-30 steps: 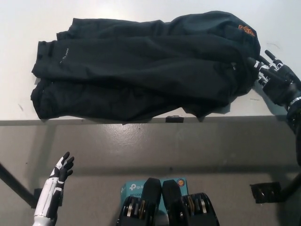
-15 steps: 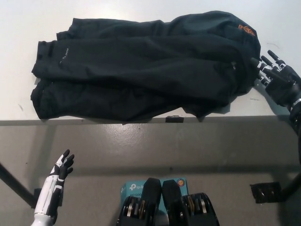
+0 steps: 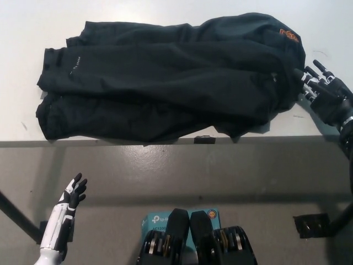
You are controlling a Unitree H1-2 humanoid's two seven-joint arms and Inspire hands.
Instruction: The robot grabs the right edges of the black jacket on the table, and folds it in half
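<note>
Black jacket point(image 3: 171, 83) is spread flat across the white tabletop point(image 3: 33, 27), rumpled, orange logo point(image 3: 289, 35) at its far right corner; near hem lies along the tabletop's front edge; right hand point(image 3: 325, 95) is positioned just beside the jacket's right edge, fingers point(image 3: 306, 77) spread apart and pointed at the cloth, nothing held; contact with the fabric cannot be confirmed; step in hand is judged to be the reach for the right edge, no grasp made yet; for a clean fold the fingers should be slid under the edge so all layers are caught, then the cloth lifted clear before being carried leftward; left hand point(image 3: 73, 196) is held low at lower left, below the tabletop, fingers apart, empty; right forearm is cut off by the frame; layer count at the right edge is hard to make out, black on black.
</note>
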